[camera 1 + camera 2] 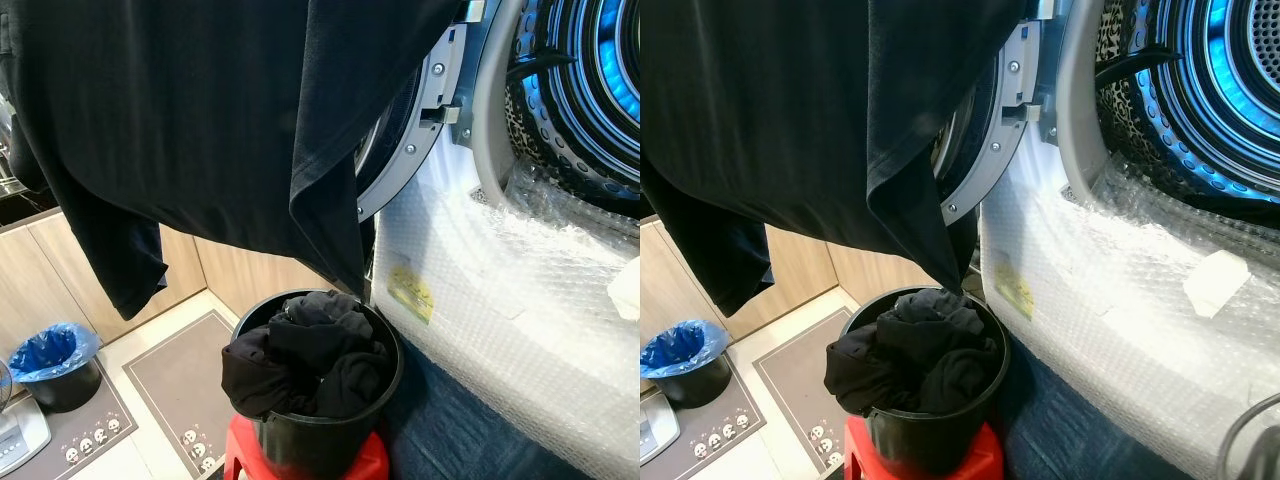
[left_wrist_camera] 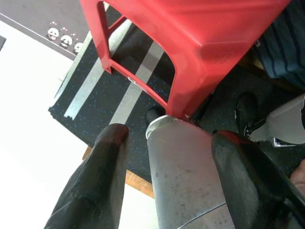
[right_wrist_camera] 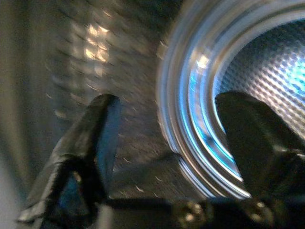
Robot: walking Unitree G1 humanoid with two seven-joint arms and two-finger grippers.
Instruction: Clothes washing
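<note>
- A large dark garment [image 1: 200,110] hangs across the top of the head views, lifted high, its lowest fold trailing down to just above the black bucket [image 1: 320,440]
- What holds the garment up is out of frame, but neither gripper carries it
- The bucket stands on a red stool [image 1: 365,465] and is full of more dark clothes [image 1: 310,355], heaped up to its rim
- Just beside the bucket, on the robot's right, is the washing machine, its front wrapped in bubble wrap [image 1: 500,300]; its door [image 1: 985,150] is swung open behind the hanging garment and its drum [image 1: 1230,90] glows blue inside
- Judged step: moving laundry from the bucket to the drum, with one piece lifted and most of the load not yet in
- The next move likely calls for carrying the garment rightward and feeding it through the opening, keeping the trailing fold clear of the door and the wrapped lip
- The right gripper [image 3: 164,107] faces the drum mouth with its fingers spread apart and nothing between them
- The left gripper [image 2: 167,136] hangs low beside a leg of the red stool, pointing at the striped floor mat [image 2: 119,86], its fingers parted and empty
- Further off on the floor stands a small bin with a blue liner [image 1: 50,355], by the wooden cabinets
</note>
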